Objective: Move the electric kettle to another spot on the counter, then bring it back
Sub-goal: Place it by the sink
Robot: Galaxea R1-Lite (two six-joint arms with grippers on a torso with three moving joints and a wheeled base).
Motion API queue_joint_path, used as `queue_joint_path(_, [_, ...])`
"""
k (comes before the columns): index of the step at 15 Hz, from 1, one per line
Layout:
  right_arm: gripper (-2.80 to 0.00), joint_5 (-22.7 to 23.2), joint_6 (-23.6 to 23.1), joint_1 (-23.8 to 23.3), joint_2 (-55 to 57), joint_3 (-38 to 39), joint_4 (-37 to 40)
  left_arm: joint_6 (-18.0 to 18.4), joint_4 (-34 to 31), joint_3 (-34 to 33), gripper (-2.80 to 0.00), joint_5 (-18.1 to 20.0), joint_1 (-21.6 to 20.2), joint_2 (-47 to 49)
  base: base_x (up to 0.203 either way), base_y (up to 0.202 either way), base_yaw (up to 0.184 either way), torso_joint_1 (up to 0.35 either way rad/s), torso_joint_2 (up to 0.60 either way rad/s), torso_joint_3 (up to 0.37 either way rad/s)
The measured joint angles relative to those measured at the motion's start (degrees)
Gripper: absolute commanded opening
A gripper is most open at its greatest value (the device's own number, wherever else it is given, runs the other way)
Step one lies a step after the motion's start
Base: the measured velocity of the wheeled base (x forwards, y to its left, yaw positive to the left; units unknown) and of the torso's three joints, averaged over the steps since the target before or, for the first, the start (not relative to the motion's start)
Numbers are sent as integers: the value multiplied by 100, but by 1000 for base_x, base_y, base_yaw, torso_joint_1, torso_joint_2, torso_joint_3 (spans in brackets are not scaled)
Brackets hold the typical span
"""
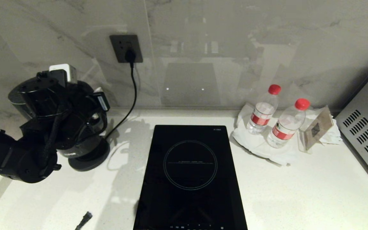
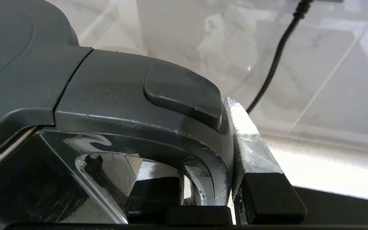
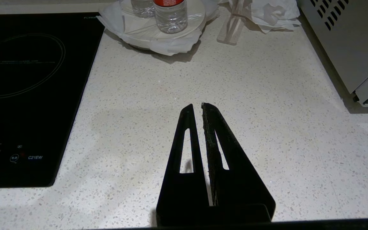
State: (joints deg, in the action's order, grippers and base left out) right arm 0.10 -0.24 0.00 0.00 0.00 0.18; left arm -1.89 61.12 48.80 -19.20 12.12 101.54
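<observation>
One electric kettle, glossy black, sits at the left rear of the white tabletop, over its round base. The left pincer is narrowed onto the kettle's handle, a grip only the wrist view reveals. The right pincer, pressed together and holding nothing, hovers above bare tabletop beside the hob.
</observation>
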Motion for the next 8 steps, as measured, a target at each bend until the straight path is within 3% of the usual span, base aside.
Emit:
queue_joint_path(5, [-280, 4, 0, 0, 0, 0, 0, -42, -1857, -191, -280, 245, 29, -1017, 0, 0, 0, 0, 0, 0])
queue_joint_path(8, [-280, 0, -1, 0, 0, 0, 0, -39, -1989, -469, -280, 284, 74, -1477, 0, 0, 0, 0, 0, 0])
